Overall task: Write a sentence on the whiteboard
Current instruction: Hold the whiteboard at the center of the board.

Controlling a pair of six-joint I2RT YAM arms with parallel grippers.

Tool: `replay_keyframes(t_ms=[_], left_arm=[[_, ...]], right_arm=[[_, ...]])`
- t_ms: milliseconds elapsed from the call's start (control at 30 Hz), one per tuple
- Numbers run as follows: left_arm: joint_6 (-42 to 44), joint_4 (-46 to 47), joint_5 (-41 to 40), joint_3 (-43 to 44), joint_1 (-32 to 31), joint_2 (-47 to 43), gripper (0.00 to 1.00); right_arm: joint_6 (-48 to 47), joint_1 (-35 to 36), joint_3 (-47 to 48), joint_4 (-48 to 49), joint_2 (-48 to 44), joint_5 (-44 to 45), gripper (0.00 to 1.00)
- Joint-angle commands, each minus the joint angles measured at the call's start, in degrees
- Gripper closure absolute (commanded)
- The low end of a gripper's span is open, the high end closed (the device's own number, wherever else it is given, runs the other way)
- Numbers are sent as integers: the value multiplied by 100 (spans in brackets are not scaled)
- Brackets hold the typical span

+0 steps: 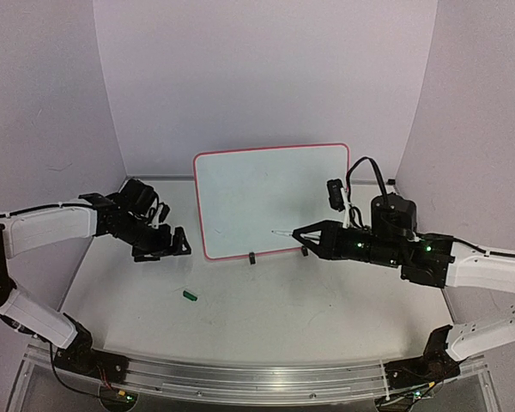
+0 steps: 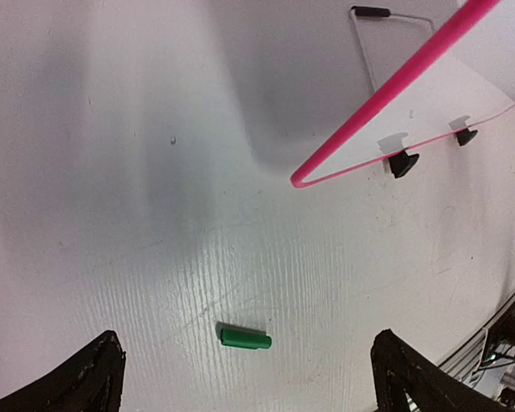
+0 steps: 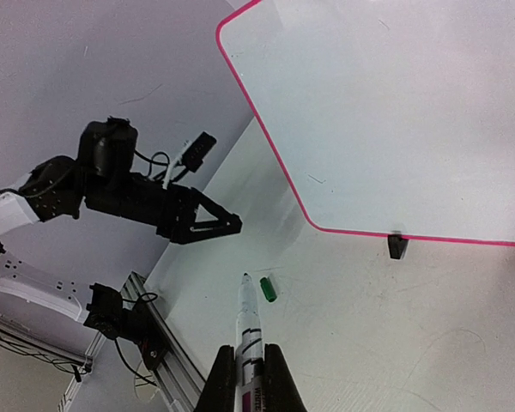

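Pink-rimmed, the whiteboard stands upright at the back middle of the worktop. Right jaws are clamped tight on a marker, its tip pointing at the board but short of it. Left jaws gape wide, holding nothing, over a green cap.

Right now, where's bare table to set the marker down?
Free: the table's front-centre strip, bordered by the green cap, the whiteboard's feet and the right arm. Crowded: beside the board's lower left corner, where the open left hand sits, and at its lower right, where the right hand holds the marker.
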Motion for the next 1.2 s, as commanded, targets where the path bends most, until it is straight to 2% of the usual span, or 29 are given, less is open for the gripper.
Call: replay_keyframes(t_ms=[0,200,433,600,700,833,1167], left_arm=[[1244,-825,305,899,301,-116,0],[2215,-920,1039,1725,453,-21,1],[2811,283,2269,1589,877,-53,1],[2972,838,2949,1734,1227,379,3],[2909,1325,3490,1913,1535,708,12],[2936,1484,3901,2413,1602,1285,26],[2893,2064,4130,2808,1600,1912,43]], right_arm=[[-100,33,424,-84,334,14,100],[-248,17,1002,-76,913,-187,100],[-259,-405,1510,141,1461,-643,100],[-277,-633,1927,287,1867,-1084,100],[-315,-746,2195,412,2117,-1370,100],[-376,-796,2617,506,2521,-1656,100],[-449,-872,3430,621,3306,-1957,100]])
